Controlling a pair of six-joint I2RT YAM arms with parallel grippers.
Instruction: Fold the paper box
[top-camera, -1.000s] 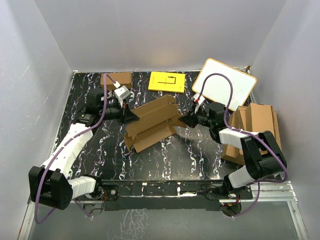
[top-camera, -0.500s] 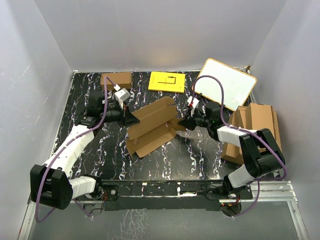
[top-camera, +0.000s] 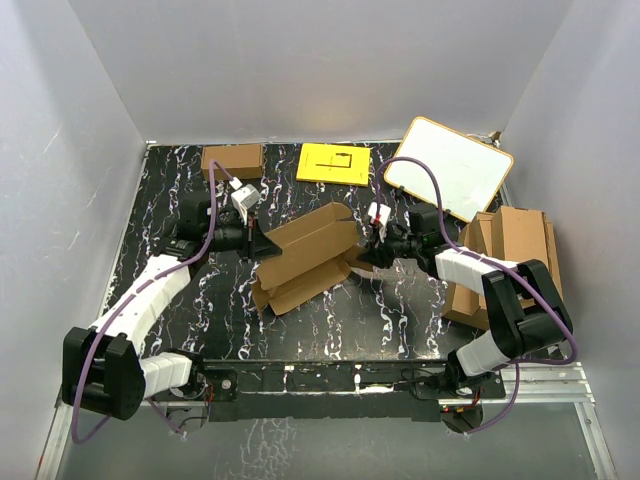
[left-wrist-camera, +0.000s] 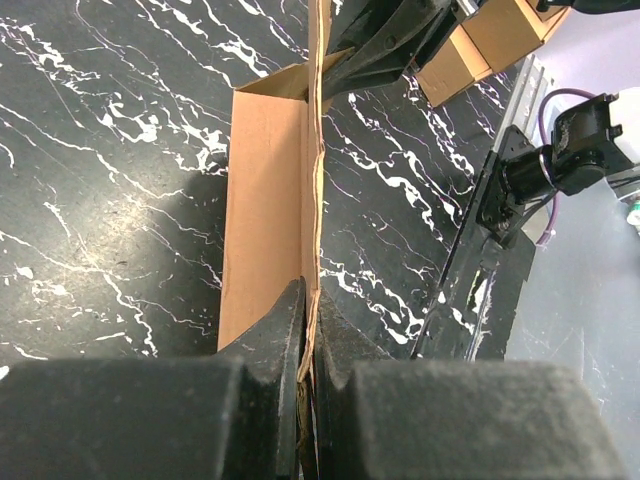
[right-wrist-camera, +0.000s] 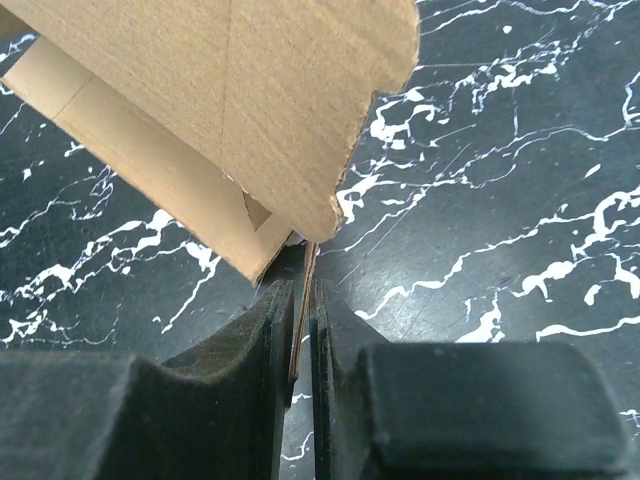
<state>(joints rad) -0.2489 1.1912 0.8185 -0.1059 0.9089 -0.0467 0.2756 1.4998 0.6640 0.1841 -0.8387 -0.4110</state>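
Observation:
The paper box (top-camera: 305, 255) is a half-formed brown carton lying slanted in the middle of the black marbled table, between my two grippers. My left gripper (top-camera: 255, 240) holds its left end; in the left wrist view the fingers (left-wrist-camera: 285, 325) are shut on a thin cardboard wall (left-wrist-camera: 265, 200) that runs away from the camera. My right gripper (top-camera: 362, 252) is at the box's right end. In the right wrist view a thin flap edge (right-wrist-camera: 305, 275) stands loose and slanted between its slightly parted jaws (right-wrist-camera: 303, 285), with the box body (right-wrist-camera: 250, 90) above.
A smaller brown carton (top-camera: 232, 158) and a yellow sheet (top-camera: 334, 163) lie at the table's back edge. A white board (top-camera: 450, 167) leans at the back right. A pile of larger cardboard boxes (top-camera: 510, 250) sits at the right, beside my right arm.
The box has sunk flatter and turned slightly as both grippers moved down and toward the near side. My right jaws have parted a little around the flap.

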